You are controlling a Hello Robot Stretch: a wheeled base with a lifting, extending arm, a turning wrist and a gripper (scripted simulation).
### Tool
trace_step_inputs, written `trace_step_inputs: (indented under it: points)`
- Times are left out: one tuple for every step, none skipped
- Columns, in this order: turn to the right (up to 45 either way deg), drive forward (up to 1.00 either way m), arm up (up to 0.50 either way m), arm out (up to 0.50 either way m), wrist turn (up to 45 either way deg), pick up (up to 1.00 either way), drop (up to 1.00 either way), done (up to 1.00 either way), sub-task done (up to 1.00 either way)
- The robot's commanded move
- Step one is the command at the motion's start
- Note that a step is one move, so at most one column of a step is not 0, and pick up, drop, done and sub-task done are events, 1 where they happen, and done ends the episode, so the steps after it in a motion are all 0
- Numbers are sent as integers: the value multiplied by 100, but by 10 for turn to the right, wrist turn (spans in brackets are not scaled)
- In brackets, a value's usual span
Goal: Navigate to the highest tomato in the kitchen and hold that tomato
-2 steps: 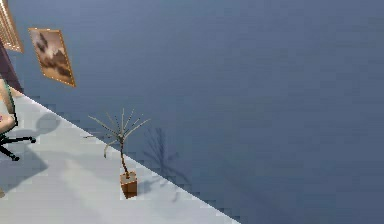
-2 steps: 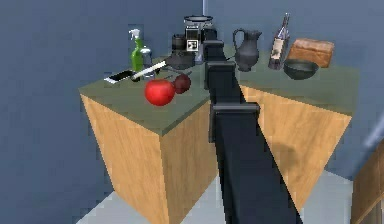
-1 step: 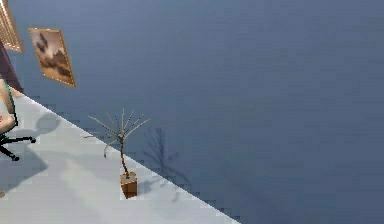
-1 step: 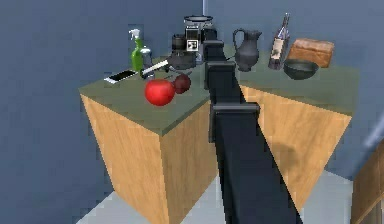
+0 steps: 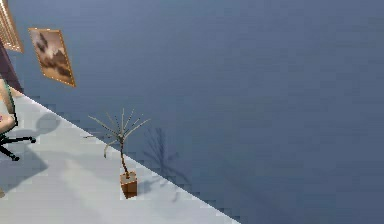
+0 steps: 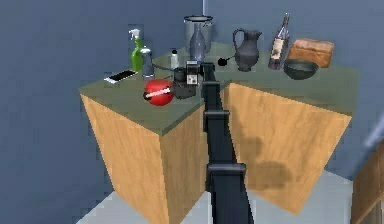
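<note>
Grasping tomato (image 6: 158,92) on worktop (image 6: 122,97): hand (image 6: 176,84) near tomato, grip state cannot be told; advise centring on tomato before slow lift.

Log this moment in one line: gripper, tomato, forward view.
arm: out over counter | gripper: at red tomato on counter | held: cannot tell | forward view: blue wall, potted plant, painting

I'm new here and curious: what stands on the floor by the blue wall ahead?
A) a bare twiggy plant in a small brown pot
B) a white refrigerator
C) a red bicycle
A: the bare twiggy plant in its small brown pot stands on the pale floor there.
</note>
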Motion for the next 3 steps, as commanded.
trace_step_inputs:
  points:
    - [0, 0, 0, 0, 0, 100, 0, 0, 0]
    - [0, 0, 10, 0, 0, 0, 0, 0, 0]
    - [0, 0, 0, 0, 0, 0, 0, 100, 0]
